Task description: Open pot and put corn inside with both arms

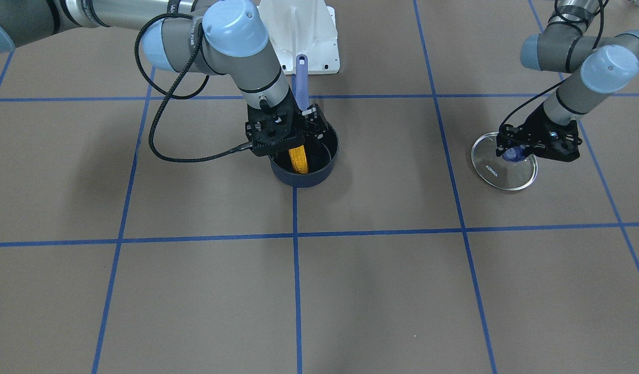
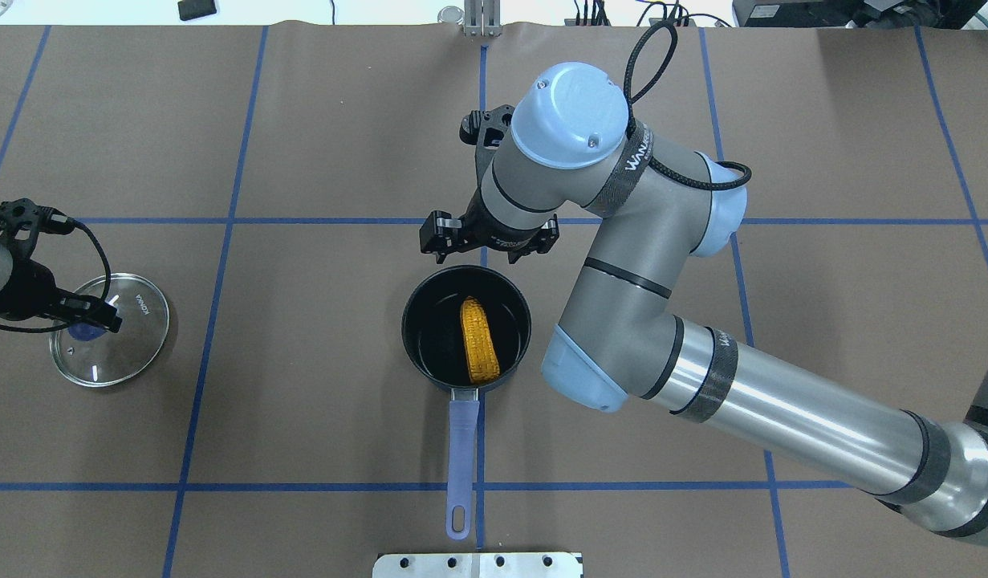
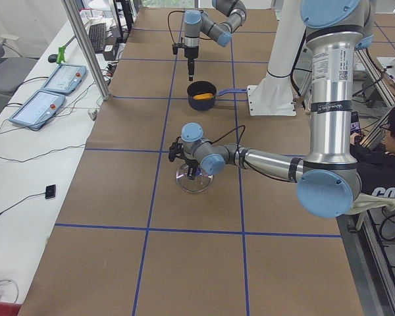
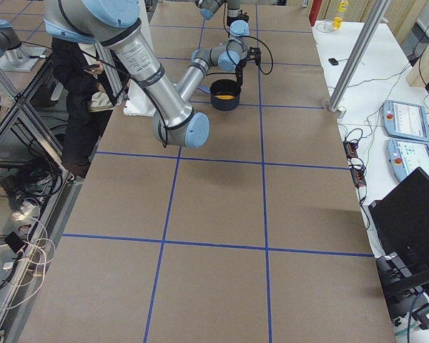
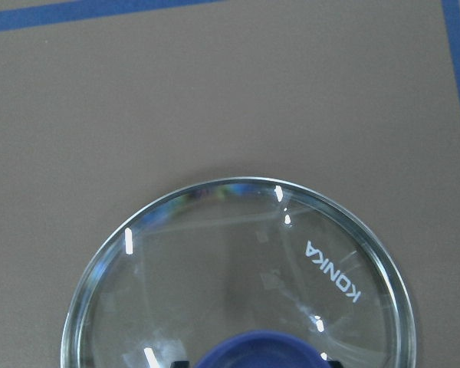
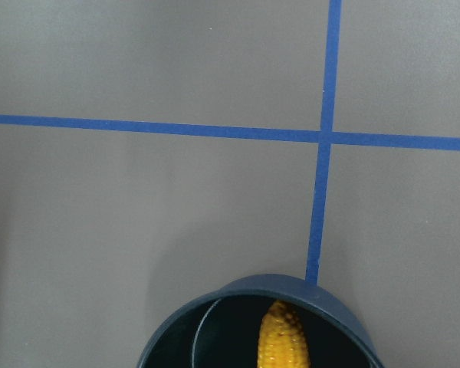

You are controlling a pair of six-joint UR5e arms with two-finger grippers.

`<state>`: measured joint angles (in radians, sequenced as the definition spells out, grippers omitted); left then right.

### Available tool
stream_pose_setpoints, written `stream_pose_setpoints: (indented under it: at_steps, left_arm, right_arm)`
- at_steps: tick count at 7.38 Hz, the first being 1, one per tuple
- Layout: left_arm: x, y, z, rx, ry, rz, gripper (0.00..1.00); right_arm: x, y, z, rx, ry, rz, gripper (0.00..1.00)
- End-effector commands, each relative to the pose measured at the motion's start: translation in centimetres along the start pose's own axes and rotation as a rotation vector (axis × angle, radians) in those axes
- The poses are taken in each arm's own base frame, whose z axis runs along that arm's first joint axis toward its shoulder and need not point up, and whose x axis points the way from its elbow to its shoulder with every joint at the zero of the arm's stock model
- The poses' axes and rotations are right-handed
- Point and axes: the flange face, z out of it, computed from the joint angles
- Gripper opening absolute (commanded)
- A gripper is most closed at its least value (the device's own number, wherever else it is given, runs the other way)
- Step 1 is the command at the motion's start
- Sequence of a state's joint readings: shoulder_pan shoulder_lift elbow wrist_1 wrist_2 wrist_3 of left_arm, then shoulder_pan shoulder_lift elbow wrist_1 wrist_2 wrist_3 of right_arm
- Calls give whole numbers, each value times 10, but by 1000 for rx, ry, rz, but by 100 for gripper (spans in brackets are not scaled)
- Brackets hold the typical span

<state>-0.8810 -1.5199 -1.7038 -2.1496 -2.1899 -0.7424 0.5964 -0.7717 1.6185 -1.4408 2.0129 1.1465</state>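
The corn [image 2: 479, 340] lies inside the pot [image 2: 407, 325], mid-frame from overhead, so placing looks done. My right claw [image 1: 284, 145] hangs empty over the pot's upper rim; it gapes wide open. My left claw [image 1: 517, 154] is letting go of the knob of the glass lid [image 1: 493, 171] at frame left. Next, I judge, I lift the right claw clear.

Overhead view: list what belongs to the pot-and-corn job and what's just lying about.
Job: pot, corn inside it, glass lid off to the side.
Lying about: small black object, white plate, cables at the far edge.
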Motion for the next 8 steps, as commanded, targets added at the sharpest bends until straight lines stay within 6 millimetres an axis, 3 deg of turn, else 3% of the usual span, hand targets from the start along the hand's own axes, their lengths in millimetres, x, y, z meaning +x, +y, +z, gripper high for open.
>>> stream_pose_setpoints:
  at_steps: [1,3,4,5,6,8]
  left_arm:
    - [3,-3,1,-8,5,-1,97]
    - [6,-5,-13,-1,34,-4,97]
    - [-1,-5,-51,29,80,-24,97]
    - [-25,22,-89,42,106,-68,97]
    - [-42,37,-111,45,133,-40,97]
    - [-106,40,-147,62,131,47,97]
  right_arm:
    - [3,-2,-2,0,-1,3,100]
    - [24,-12,-16,-16,-14,17,100]
    - [41,-15,-22,5,-10,22,100]
    - [68,-22,-31,14,2,2,100]
    - [111,-29,-36,28,37,-72,100]
    - [199,-57,-60,8,73,-154,100]
